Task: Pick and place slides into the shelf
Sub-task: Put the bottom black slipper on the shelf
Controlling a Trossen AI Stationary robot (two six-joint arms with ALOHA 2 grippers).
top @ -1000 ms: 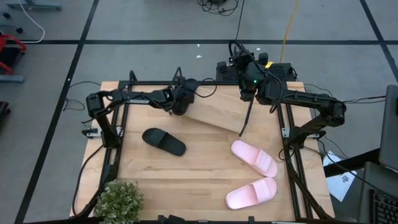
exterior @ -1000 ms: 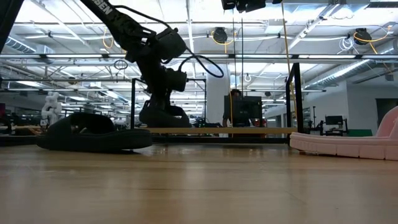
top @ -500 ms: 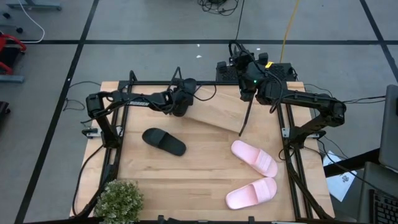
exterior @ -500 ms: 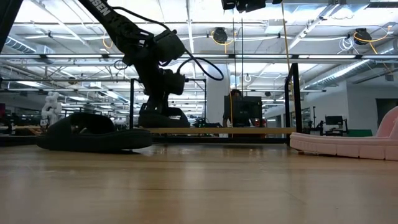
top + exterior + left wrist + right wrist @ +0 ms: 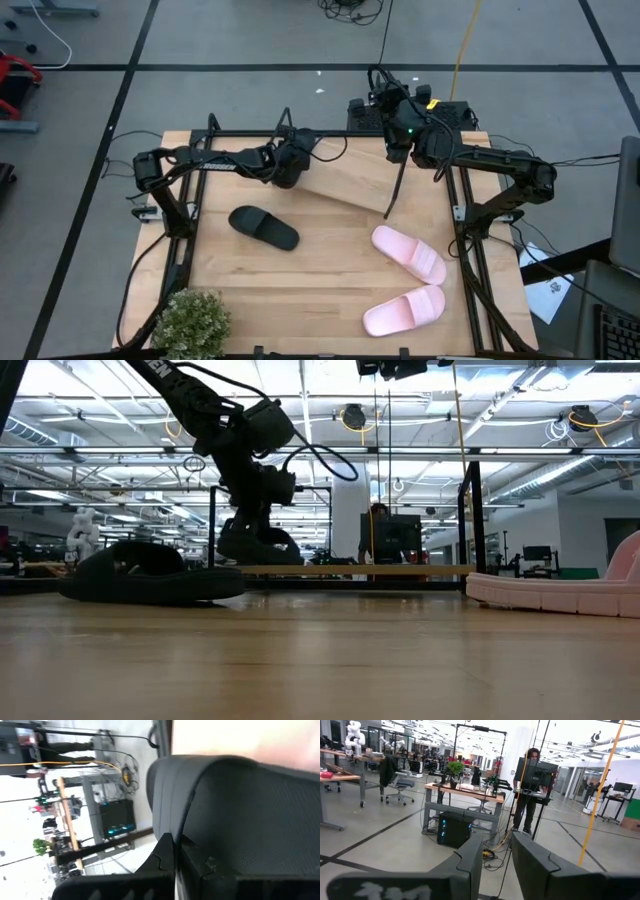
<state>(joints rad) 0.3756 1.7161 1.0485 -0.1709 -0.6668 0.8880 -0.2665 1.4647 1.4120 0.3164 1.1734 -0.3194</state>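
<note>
White lettering runs along the left arm's dark link in the high and low views, but it is too small or cropped to read; no other writing can be made out.

From above, the left arm reaches across the far side of the wooden surface (image 5: 300, 280), its elbow at the left edge and its forearm lying nearly level. The left pincer (image 5: 288, 168) sits at the left end of the shelf (image 5: 355, 185), a light plank set at a slant across the far middle of the surface. The left wrist view shows what the overhead camera cannot: the dark fingers (image 5: 167, 865) are pinching a black slide (image 5: 240, 815), which fills most of that picture. In the low view the same slide hangs under the pincer, just above the plank's edge.

The right arm is folded at the far right corner, its wrist raised beside the shelf's right end. The right pincer (image 5: 497, 865) points out into the room, its fingers spread with a gap between them and holding nothing. That view shows a person (image 5: 529, 790) standing at a monitor behind the table.

A second black slide (image 5: 264, 227) lies on the surface left of centre, near the shelf. Two pink slides (image 5: 408, 253) lie at the right, one nearer the front edge. A small green plant (image 5: 190, 320) stands at the front left corner.
</note>
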